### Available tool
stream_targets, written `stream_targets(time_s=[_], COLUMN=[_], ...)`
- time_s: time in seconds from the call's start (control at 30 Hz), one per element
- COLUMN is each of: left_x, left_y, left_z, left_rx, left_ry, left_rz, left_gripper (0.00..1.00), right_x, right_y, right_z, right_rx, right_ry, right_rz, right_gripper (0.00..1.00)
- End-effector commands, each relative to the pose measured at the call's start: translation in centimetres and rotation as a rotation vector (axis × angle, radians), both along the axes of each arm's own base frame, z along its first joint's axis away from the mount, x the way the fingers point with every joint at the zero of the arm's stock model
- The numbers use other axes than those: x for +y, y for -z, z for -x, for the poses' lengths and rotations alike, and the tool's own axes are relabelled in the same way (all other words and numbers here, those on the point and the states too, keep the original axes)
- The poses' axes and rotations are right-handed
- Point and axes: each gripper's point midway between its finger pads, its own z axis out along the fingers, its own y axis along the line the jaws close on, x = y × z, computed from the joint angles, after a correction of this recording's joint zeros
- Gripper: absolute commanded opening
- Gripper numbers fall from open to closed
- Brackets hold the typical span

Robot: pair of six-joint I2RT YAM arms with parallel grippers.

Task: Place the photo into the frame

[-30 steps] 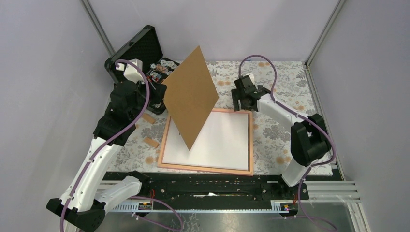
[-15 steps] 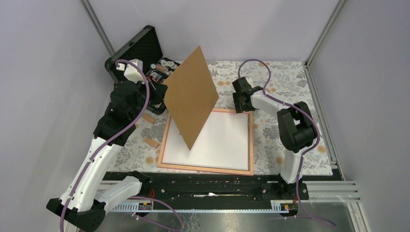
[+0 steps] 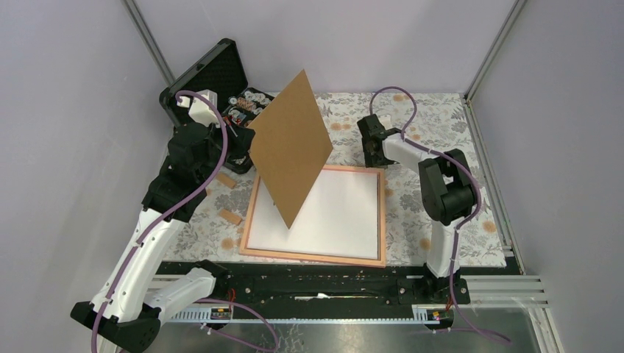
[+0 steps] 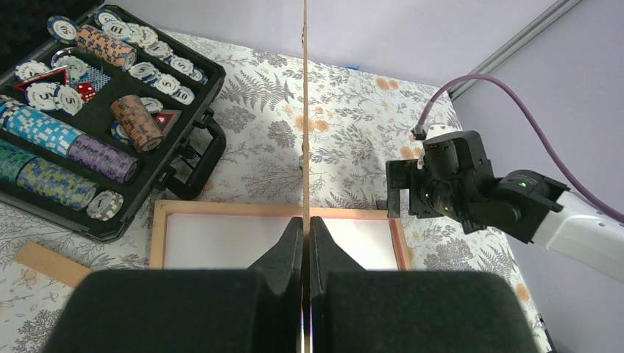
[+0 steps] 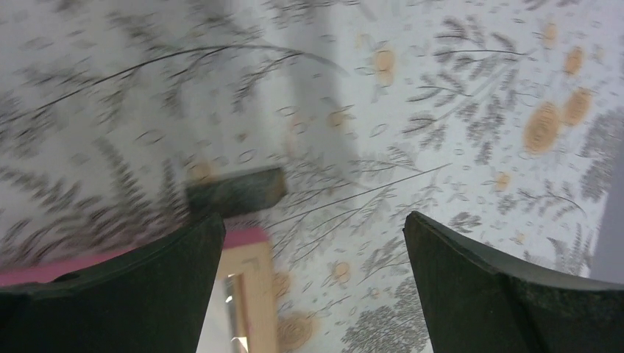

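Note:
The frame [image 3: 312, 256], a pinkish-orange border, lies flat on the flowered cloth. Inside it lies the photo [image 3: 335, 213], plain white side up, with no picture side showing. My left gripper [image 3: 247, 151] is shut on the brown backing board [image 3: 291, 147] and holds it upright on edge over the frame's left half. In the left wrist view the fingers [image 4: 305, 228] pinch the board's thin edge [image 4: 305, 110] above the photo [image 4: 221, 243]. My right gripper [image 3: 370, 160] is open and empty, just behind the frame's far right corner [image 5: 254, 279], jaws wide apart [image 5: 313, 219].
An open black case [image 3: 210, 81] of poker chips [image 4: 96, 125] stands at the far left. Two small wooden blocks [image 3: 230, 217] lie left of the frame. A blurred small dark thing [image 5: 235, 191] lies on the cloth by the frame corner.
My right arm has folded in, its elbow moving left and its gripper drawing back slightly from the frame's far right corner. The left arm and board have not moved.

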Motion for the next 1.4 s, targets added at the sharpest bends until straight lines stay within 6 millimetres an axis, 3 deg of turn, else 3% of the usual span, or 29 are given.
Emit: stream_targets(time_s=[0.0, 0.07, 0.13, 0.17, 0.27, 0.33, 0.43, 0.6, 0.73, 0.87, 0.97, 1.07, 1.23, 1.37], left_x=[-0.5, -0.6, -0.6, -0.6, -0.6, -0.6, -0.7, -0.5, -0.3, 0.0, -0.1, -0.4, -0.2, -0.1], left_y=[-1.4, -1.3, -1.4, -1.3, -1.1, -1.1, -1.0, -1.0, -0.7, -0.8, -0.9, -0.8, -0.1, 1.1], left_z=[-0.4, -0.4, -0.4, -0.4, -0.7, -0.8, -1.0, -1.1, -1.1, -0.6, -0.2, 0.1, 0.3, 0.5], left_rx=[-0.053, -0.05, -0.049, -0.047, -0.039, -0.036, -0.032, -0.026, -0.021, -0.027, -0.03, -0.036, -0.03, -0.005], left_ry=[0.016, 0.017, 0.018, 0.015, 0.006, 0.004, 0.0, -0.021, -0.028, -0.039, -0.024, 0.005, 0.0, -0.004], left_rz=[0.032, 0.035, 0.039, 0.039, 0.043, 0.046, 0.052, 0.066, 0.068, 0.08, 0.087, 0.078, 0.074, 0.078], left_gripper=[0.0, 0.0, 0.0, 0.0, 0.0, 0.0, 0.0, 0.0, 0.0, 0.0, 0.0, 0.0, 0.0, 0.0], right_x=[-6.1, -7.3, -5.8, -4.3, 3.5, 9.0, 15.5, 23.5, 27.8, 28.2, 28.9, 28.0, 23.9, 19.9], right_y=[-2.3, -3.4, -4.9, -6.0, -8.9, -10.6, -12.9, -16.4, -19.2, -20.6, -19.7, -19.2, -19.1, -18.2], right_z=[-1.5, -1.8, -2.0, -2.1, -0.8, 1.8, 7.1, 15.5, 20.6, 22.0, 22.8, 22.0, 17.7, 12.4], right_rx=[-0.104, -0.131, -0.148, -0.167, -0.183, -0.163, -0.153, -0.157, -0.197, -0.234, -0.205, -0.17, -0.077, -0.09], right_ry=[0.247, 0.301, 0.258, 0.194, -0.079, -0.264, -0.453, -0.631, -0.736, -0.738, -0.781, -0.73, -0.615, -0.543], right_rz=[0.14, 0.089, -0.032, -0.102, -0.406, -0.546, -0.587, -0.721, -0.767, -0.752, -0.77, -0.79, -1.075, -1.105], right_gripper=[1.0, 1.0, 1.0, 1.0, 1.0, 1.0, 1.0, 1.0, 1.0, 1.0, 0.99, 1.0, 1.0, 1.0])
